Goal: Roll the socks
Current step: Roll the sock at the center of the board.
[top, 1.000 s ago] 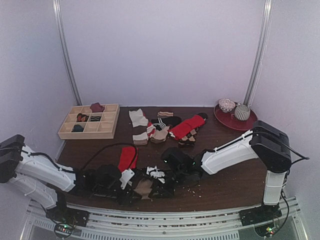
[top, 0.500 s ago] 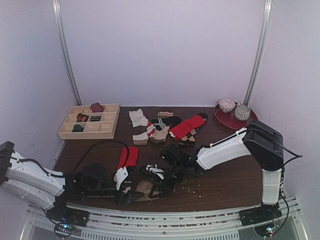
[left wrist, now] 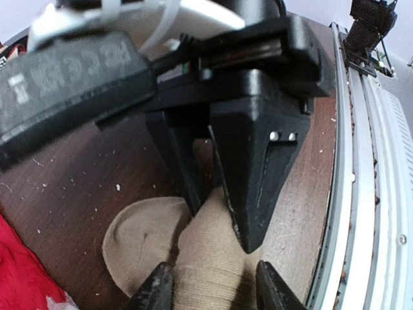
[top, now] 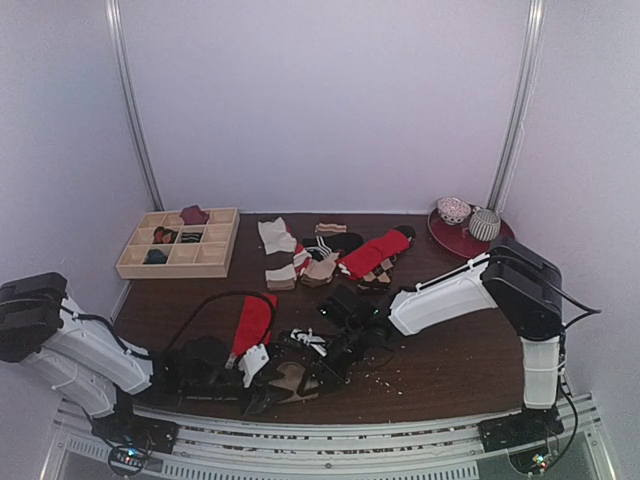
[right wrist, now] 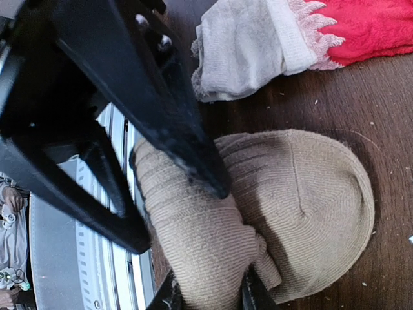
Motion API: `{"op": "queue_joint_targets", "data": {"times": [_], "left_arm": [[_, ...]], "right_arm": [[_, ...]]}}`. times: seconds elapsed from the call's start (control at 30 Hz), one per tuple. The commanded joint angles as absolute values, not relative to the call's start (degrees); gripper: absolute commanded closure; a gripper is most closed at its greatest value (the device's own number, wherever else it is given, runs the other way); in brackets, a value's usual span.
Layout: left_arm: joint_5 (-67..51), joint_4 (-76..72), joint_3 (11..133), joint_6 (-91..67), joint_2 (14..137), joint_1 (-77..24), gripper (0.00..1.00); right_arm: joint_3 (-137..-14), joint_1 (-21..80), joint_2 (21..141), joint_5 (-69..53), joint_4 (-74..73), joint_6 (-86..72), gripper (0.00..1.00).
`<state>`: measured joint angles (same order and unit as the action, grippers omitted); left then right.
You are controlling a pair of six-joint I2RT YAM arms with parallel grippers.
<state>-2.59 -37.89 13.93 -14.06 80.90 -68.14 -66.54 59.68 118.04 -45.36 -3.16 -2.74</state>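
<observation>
At the near edge of the counter (top: 450, 350), the tan sock (right wrist: 303, 206) lies bunched between both hands. The left hand (left wrist: 213, 287) clasps its fold half-closed, and the right hand (right wrist: 208, 298) pinches it narrowly. The red sock (top: 255, 320) lies just beyond.

A tan sock (right wrist: 310, 194) lies on the dark wooden table (right wrist: 361, 103), its rounded toe flat and the rest bunched into a thick roll. The right gripper (right wrist: 210, 298) pinches that roll from below, a finger on each side. The left gripper (right wrist: 177, 219) reaches in from the upper left – one black fingertip in the fold, the other at the roll's outer edge. A red sock (right wrist: 368, 29) with a cream end lies beyond. A metal rail (right wrist: 110, 271) runs along the table's edge.
</observation>
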Motion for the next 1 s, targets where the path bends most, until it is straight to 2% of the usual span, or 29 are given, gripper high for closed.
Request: {"op": "queue_joint_targets", "data": {"times": [0.0,0.23,0.4,0.53,0.63,0.77,0.97], "left_arm": [[-3.17,-41.81,14.29,-15.29,84.09,-68.2,0.68],[-4.29,-42.16,15.11,-17.3,87.94,-68.2,1.0],[-5.02,-40.09,14.75,-22.37,88.92,-68.2,1.0],[-4.81,-36.0,13.59,-28.12,90.77,-68.2,1.0],[-5.76,-33.76,13.17,-31.75,92.69,-68.2,1.0],[-6.68,-33.67,12.77,-34.73,94.74,-68.2,1.0],[-7.68,-33.24,12.82,-35.69,96.34,-68.12,1.0]], "right_arm": [[-60.92,61.17,127.83,-36.82,-26.29,-2.69,0.88],[-61.92,61.1,127.35,-35.79,-26.58,-2.09,0.87],[-61.11,61.11,122.27,-33.23,-19.61,-3.42,0.7],[-55.48,61.13,111.82,-26.66,-2.86,-5.09,0.54],[-48.42,61.36,102.91,-19.72,12.1,-2.99,0.49],[-38.56,64.18,94.88,-14.01,29.56,8.11,0.41],[-35.38,68.72,94.76,-10.55,37.63,18.45,0.38]]}}
